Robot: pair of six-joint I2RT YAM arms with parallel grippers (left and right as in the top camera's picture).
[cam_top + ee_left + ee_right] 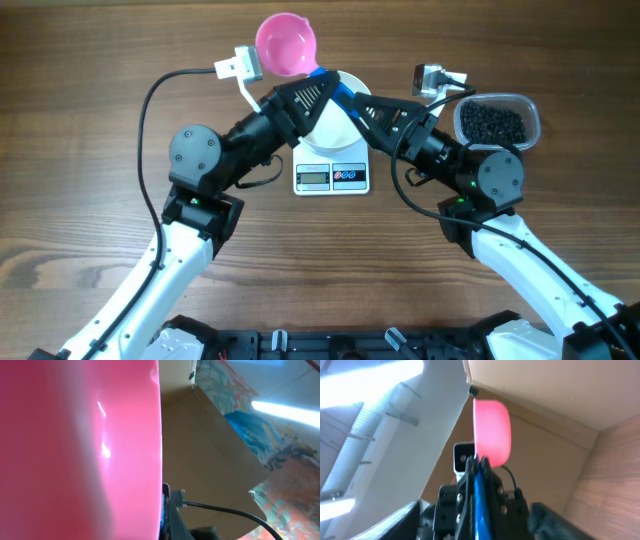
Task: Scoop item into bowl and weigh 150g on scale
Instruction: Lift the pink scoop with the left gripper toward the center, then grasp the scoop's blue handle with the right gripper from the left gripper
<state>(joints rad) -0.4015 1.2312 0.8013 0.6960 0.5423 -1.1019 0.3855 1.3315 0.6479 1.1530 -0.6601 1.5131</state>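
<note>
Inside the clear plastic tub (534, 112) at the right rear of the wooden tabletop (80, 120), the black beads (492, 122) lie in a dark, loose heap. Left of the tub, the white bowl (336, 128) sits on the scale (332, 178), largely hidden beneath both arms; the scale's display faces the robot. Over the bowl's far edge, the left end effector (318, 90) is clamped tight on the blue handle (341, 93) of a pink scoop (287, 45), whose cup shows beyond the bowl. The right end effector (368, 108) grips that handle too, its fingers (402, 520) closed around it.
</note>
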